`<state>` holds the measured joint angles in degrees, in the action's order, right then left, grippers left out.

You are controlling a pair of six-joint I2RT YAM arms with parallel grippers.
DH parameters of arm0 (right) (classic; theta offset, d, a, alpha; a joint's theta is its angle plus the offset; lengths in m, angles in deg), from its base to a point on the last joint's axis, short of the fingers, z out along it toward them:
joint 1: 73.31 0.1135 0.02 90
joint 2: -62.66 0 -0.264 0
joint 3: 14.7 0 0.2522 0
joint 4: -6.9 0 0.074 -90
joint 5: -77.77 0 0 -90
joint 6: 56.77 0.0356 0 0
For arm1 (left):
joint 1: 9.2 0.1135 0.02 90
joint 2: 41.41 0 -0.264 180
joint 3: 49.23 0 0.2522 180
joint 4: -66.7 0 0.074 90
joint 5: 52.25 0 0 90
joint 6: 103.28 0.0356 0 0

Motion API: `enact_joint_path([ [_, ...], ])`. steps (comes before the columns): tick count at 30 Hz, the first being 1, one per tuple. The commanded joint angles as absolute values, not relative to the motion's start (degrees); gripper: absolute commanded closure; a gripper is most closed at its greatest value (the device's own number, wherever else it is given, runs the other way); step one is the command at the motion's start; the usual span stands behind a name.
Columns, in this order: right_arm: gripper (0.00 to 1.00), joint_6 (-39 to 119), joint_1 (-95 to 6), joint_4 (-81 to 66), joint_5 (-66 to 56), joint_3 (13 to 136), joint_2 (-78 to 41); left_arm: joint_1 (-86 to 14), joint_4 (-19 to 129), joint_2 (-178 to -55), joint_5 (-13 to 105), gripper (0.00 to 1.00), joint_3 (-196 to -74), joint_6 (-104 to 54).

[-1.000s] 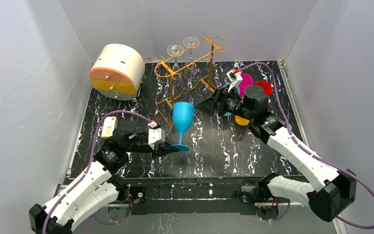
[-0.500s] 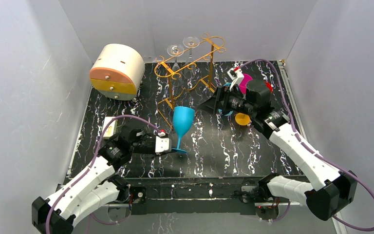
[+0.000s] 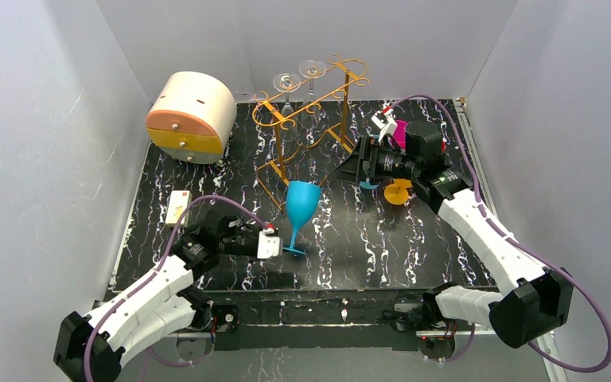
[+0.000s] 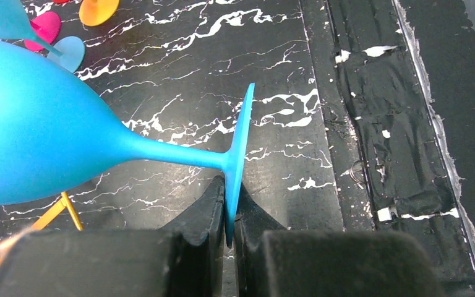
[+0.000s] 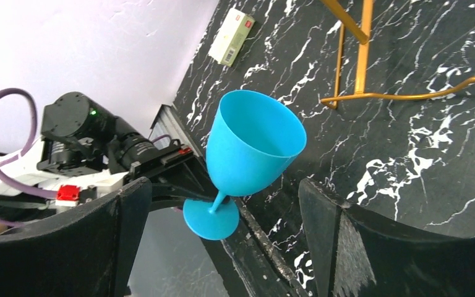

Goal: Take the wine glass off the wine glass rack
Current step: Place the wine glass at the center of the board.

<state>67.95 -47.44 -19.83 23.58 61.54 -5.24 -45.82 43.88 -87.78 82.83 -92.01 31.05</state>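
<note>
Blue wine glass (image 3: 301,203) pulled back twd near edge, tilted, foot rim pinched tight in left gripper (image 4: 229,210); now clear of rack (image 3: 306,119), in front of its legs. Right gripper (image 3: 350,171) spread wide, empty, backed off right. Prob. only set-down left.

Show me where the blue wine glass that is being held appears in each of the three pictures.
Top external: the blue wine glass is at the centre, tilted, just in front of the rack.
Left wrist: it fills the left side, its foot pinched in the left tool.
Right wrist: it is at the centre, and you look into its open bowl.
Shared landmark: the golden wine glass rack.
</note>
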Motion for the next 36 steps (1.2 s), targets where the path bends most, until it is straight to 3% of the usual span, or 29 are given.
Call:
enact_joint_path([
  [1, 0.05, 70.16, -47.72, -14.29, 28.98, 61.67, -6.0, -46.09, 47.38, -86.16, 86.69, 1.0, -91.14, 31.27],
  [7, 0.08, 73.75, -47.68, -12.2, 23.98, 59.34, -7.21, -45.86, 49.25, -85.49, 90.97, 1.0, -91.25, 28.05],
  [27, 0.32, 76.8, -45.92, -8.38, 37.63, 61.64, -14.37, -45.5, 44.79, -88.69, 94.25, 1.0, -91.56, 30.22],
  [36, 0.36, 76.44, -42.72, -7.3, 38.19, 62.43, -17.12, -45.5, 44.32, -89.07, 94.1, 1.0, -91.87, 30.46],
])
